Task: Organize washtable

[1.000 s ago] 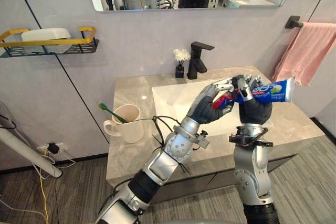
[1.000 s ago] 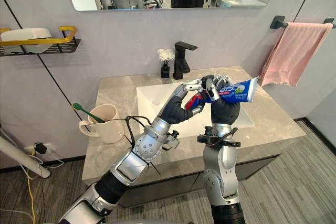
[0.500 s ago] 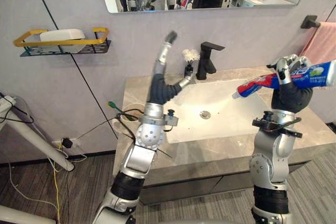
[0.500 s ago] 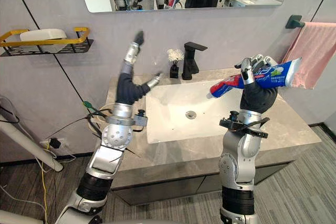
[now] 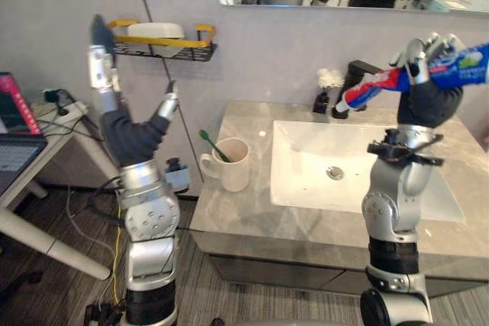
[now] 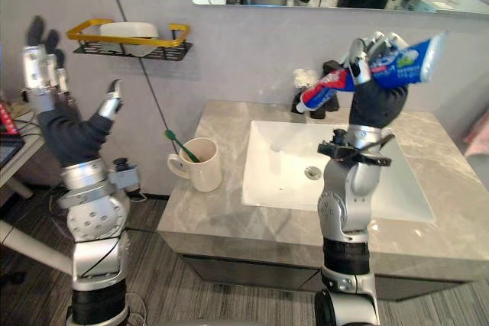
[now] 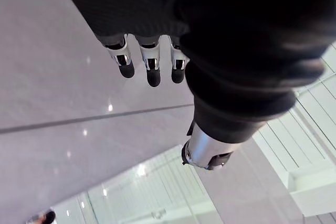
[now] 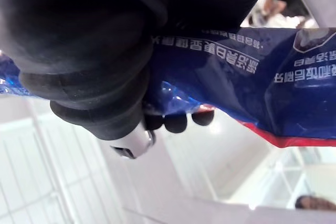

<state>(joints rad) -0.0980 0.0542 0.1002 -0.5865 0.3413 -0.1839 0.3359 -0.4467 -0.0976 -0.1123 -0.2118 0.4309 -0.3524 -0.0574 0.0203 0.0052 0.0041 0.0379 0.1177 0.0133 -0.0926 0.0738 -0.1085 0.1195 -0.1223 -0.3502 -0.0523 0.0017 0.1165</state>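
We're seeing the right robot hand (image 5: 426, 93) clamping the toothpaste tube (image 5: 462, 65) in the air at upper right of the frame, cap end pointing twd centre, above the sink (image 5: 359, 166). The left robot hand (image 5: 122, 127) is raised at upper left w/ fingers straight & apart, holding nothing. A mug (image 5: 231, 164) w/ a green toothbrush (image 5: 208, 141) is sitting on the surface (image 5: 252, 219), left of the sink.
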